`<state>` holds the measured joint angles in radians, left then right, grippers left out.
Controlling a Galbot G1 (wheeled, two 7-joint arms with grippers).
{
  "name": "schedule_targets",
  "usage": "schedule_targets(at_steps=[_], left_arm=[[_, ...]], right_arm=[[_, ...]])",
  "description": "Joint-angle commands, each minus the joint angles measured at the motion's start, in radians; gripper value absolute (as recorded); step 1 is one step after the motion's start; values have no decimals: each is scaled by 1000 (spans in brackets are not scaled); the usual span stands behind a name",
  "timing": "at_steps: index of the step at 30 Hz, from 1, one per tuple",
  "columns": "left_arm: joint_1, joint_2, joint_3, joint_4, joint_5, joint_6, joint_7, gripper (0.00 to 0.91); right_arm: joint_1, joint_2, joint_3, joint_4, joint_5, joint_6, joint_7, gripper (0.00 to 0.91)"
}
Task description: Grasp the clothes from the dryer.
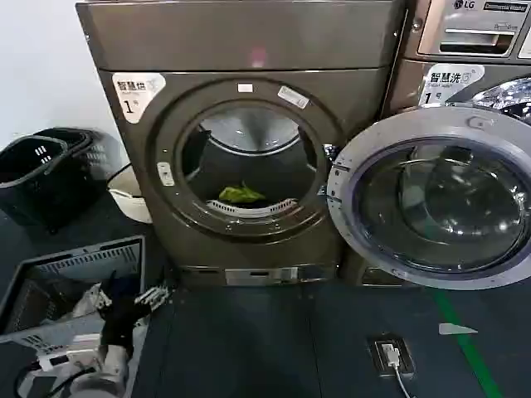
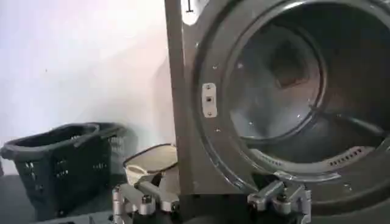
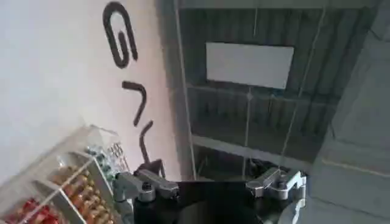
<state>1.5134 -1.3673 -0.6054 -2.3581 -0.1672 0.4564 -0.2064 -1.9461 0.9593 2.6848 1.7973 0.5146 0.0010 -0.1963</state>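
Bronze-grey dryer (image 1: 241,157) with a white "1" sticker (image 1: 137,93); yellow-green clothes (image 1: 241,195) inside its dark drum. Left of the dryer, a black slatted basket (image 1: 41,170); right, a chrome-ringed glass door (image 1: 436,195).

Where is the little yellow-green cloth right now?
In the head view the clothes lie inside the dryer, at the bottom of the drum just behind the round port's lower rim, left of the open glass door.

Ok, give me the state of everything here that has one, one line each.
dryer: door swung fully open to its right, drum port exposed.
clothes: crumpled at the drum's front lip, not grasped.
left gripper: open, low by the grey basket, short of the dryer.
right gripper: open, holding nothing.
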Motion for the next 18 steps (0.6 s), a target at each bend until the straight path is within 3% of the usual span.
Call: schedule_targets(at_steps=[1, 10, 18], left_arm=[[-1, 0, 3, 2, -1, 0, 1, 907], [-1, -2, 6, 1, 0, -1, 0, 907], [2, -4, 6, -4, 2, -1, 0, 907]], right_arm=[[-5, -5, -3, -54, -48, -8, 12, 907], [3, -63, -44, -92, -51, -128, 103, 907], [-6, -70, -29, -97, -46, -136, 106, 907]])
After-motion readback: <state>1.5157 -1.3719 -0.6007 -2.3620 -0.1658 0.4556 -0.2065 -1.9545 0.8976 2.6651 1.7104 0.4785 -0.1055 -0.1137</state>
